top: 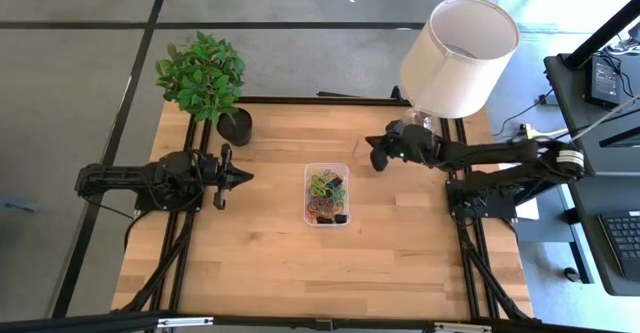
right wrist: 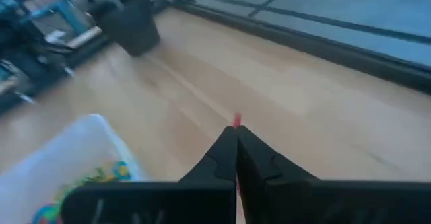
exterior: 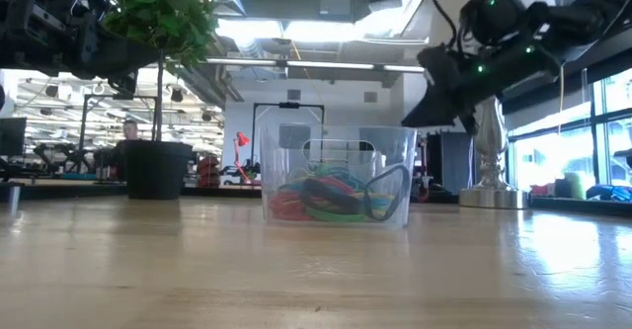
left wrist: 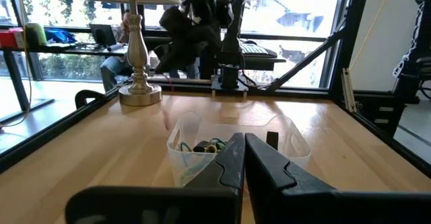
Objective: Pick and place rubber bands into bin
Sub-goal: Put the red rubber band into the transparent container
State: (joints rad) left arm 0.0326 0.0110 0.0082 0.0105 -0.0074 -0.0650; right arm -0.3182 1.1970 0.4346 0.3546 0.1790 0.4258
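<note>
**Rubber bands in the bin, one at the right gripper's tips**

The rubber bands (top: 326, 195) lie heaped in the clear bin (top: 327, 169) at mid-table. The right gripper (right wrist: 236, 134) hovers beside the bin, fingers pressed together on a red rubber band (right wrist: 236, 121). The left gripper (top: 246, 177), fingers together and holding nothing, waits across from it.

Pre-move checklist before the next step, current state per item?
1. Bin upright, mid-table: ok.
2. Rubber bands lying inside the bin: ok.
3. Left hand shut, apart from the bin: ok.
4. Right hand shut, raised beside the bin, not over it: not ok for a drop.
5. Red sliver at the right hand's tips, a held band or not: cannot tell.
</note>
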